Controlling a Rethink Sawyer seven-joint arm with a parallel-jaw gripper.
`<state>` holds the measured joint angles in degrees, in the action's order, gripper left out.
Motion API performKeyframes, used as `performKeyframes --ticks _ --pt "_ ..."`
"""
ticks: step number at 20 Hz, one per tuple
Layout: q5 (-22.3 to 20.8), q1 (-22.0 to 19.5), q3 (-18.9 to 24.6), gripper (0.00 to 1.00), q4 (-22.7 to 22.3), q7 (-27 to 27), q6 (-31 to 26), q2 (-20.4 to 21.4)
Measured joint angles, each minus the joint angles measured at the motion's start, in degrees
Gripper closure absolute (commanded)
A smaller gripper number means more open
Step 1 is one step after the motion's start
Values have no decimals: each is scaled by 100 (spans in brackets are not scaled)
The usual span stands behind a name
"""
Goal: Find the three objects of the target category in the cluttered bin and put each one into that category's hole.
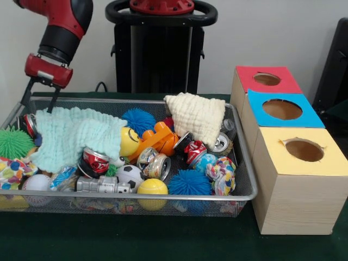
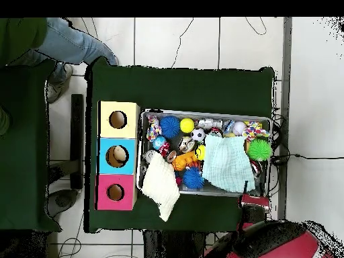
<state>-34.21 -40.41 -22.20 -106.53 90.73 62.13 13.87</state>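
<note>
The silver wire-mesh bin (image 1: 136, 194) is packed with mixed things: crushed cans (image 1: 95, 161), spiky blue balls (image 1: 189, 182), a spiky green ball (image 1: 13, 142), a soccer ball (image 1: 129, 175), a yellow ball (image 1: 152, 187), an orange toy (image 1: 160, 138), a light green cloth (image 1: 76, 136) and a cream cloth (image 1: 198, 117). My gripper (image 1: 39, 102) hangs over the bin's far left corner, open and empty, its tips just above the green cloth's edge. In the overhead view the gripper (image 2: 254, 199) is at the bin's (image 2: 201, 111) lower right corner.
Three wooden boxes stand in a row right of the bin, each with a round hole: red top (image 1: 266, 79), blue top (image 1: 283, 109), yellow top (image 1: 304, 149). The cream cloth hangs over the bin's rim (image 2: 161, 191). A person's leg (image 2: 74, 40) shows at the overhead's upper left.
</note>
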Motion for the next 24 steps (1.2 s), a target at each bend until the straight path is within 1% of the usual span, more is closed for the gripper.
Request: performKeyframes --ticks 1,3,5,8,11,13,20,24 --pt "166 19 -28 0 -40 0 1 -6" --pt "947 127 -163 0 -251 0 0 -28" --pt "1511 223 -267 0 -414 0 1 -39" --pt "2145 376 -435 0 -630 0 0 -57" --pt "2400 487 -564 0 -762 0 0 -72" --pt "2448 522 -594 0 -804 0 1 -75" --pt "2473 604 -609 0 -936 0 -2 -32" --pt "2473 638 -599 0 -1000 1 -104 134"
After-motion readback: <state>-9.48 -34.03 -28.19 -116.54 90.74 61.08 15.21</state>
